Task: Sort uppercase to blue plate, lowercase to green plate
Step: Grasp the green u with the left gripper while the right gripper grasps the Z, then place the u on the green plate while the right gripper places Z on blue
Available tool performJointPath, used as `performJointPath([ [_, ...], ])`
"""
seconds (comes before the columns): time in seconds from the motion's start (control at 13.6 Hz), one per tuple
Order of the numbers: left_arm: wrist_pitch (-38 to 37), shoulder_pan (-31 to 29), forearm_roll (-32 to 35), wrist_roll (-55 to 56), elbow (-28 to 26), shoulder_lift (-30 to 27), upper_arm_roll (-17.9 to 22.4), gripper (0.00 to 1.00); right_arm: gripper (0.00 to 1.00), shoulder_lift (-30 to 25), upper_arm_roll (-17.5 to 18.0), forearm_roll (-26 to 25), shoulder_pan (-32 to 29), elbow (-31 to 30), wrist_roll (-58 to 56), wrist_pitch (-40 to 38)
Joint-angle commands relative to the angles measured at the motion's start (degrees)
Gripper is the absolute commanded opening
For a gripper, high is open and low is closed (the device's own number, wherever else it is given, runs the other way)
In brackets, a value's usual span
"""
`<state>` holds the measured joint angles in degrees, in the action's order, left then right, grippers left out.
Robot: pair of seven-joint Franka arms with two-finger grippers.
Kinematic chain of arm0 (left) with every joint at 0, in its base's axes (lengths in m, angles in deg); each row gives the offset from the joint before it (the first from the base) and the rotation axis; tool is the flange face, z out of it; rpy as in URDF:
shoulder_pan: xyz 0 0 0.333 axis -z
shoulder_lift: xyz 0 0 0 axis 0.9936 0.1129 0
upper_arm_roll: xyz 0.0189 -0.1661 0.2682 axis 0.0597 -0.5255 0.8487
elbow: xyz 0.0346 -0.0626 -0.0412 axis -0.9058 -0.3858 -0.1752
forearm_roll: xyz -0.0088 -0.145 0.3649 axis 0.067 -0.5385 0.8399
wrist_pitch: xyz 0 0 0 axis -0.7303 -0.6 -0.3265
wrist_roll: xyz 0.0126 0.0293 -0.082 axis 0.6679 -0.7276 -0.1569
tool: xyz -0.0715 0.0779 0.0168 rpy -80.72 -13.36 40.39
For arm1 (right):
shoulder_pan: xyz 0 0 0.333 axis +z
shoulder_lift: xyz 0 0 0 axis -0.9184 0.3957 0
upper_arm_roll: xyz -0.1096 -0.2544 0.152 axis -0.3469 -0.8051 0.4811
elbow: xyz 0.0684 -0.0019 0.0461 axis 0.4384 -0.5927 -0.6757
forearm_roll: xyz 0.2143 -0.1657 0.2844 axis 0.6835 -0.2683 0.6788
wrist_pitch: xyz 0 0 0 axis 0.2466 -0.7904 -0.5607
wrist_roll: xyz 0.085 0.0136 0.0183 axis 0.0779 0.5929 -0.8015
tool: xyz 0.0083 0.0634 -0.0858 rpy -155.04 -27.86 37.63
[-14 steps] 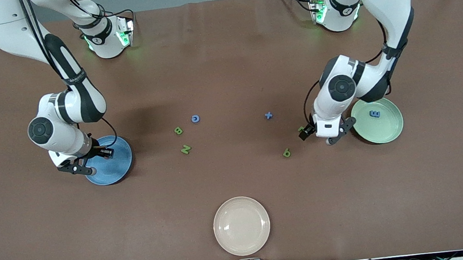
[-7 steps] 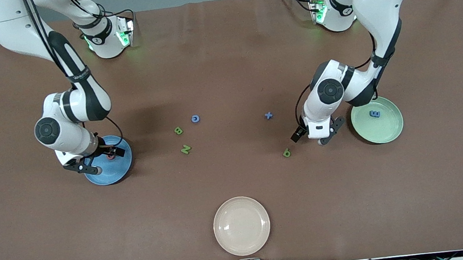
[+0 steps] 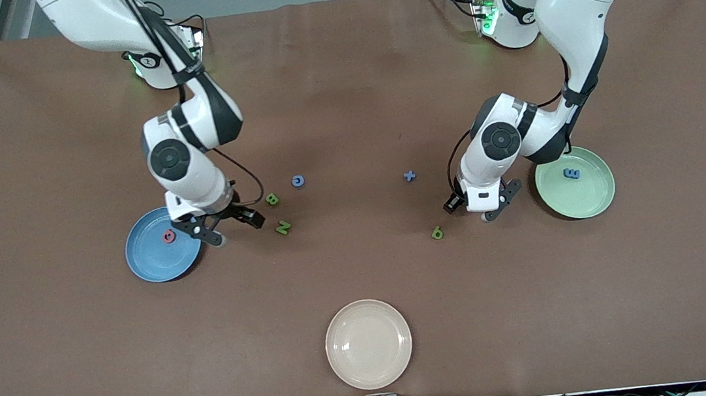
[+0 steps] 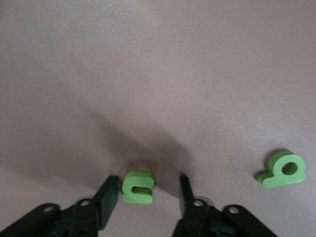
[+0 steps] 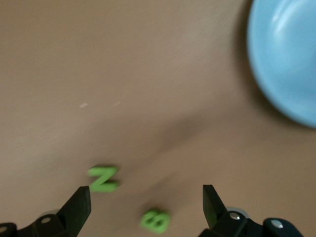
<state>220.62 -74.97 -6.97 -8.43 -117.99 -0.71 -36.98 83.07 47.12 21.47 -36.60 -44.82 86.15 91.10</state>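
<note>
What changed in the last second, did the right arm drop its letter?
Yes: the pink-red G now lies on the blue plate, and the right hand, open, has swung off it toward the green B and N. The left hand has slid from the green plate and is closing around the green u, not yet gripping. Other letters and plates stayed put.

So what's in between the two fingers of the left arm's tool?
The green u lies on the table between the left tool's fingers, seen in the left wrist view.
</note>
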Motion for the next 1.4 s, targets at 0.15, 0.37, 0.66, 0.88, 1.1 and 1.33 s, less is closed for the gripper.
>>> performJointPath([
  [0.15, 0.5, 0.2, 0.9, 0.4, 0.1, 0.5, 0.3, 0.22, 0.83, 8.4, -0.7, 0.4, 3.3, 4.9, 4.1, 7.5],
  [0.37, 0.5, -0.2, 1.0, 0.1, 0.1, -0.1, 0.3, 0.1, 0.79, 10.6, -0.7, 0.3, 4.4, 5.3, 4.2, 8.9],
  [0.66, -0.4, -2.4, 1.0, -6.0, -2.1, -5.5, 0.1, 0.07, 0.76, 11.7, -0.7, 0.4, 4.4, 5.3, 4.2, 8.9],
  [0.88, -2.8, -4.8, 1.0, -15.3, -5.5, -9.7, 0.1, 0.07, 0.73, 11.7, -0.7, 0.4, 5.3, 5.2, 5.1, 8.7],
  [1.1, -4.9, -9.1, 1.0, -28.3, -10.2, -14.2, 0.1, 0.07, 0.65, 11.9, -0.7, 0.4, 5.5, 5.1, 5.1, 8.7],
  [1.33, -4.9, -14.9, 1.0, -41.8, -13.9, -17.0, 0.1, 0.07, 0.4, 12.3, -0.7, 0.4, 5.5, 5.1, 5.1, 8.7],
])
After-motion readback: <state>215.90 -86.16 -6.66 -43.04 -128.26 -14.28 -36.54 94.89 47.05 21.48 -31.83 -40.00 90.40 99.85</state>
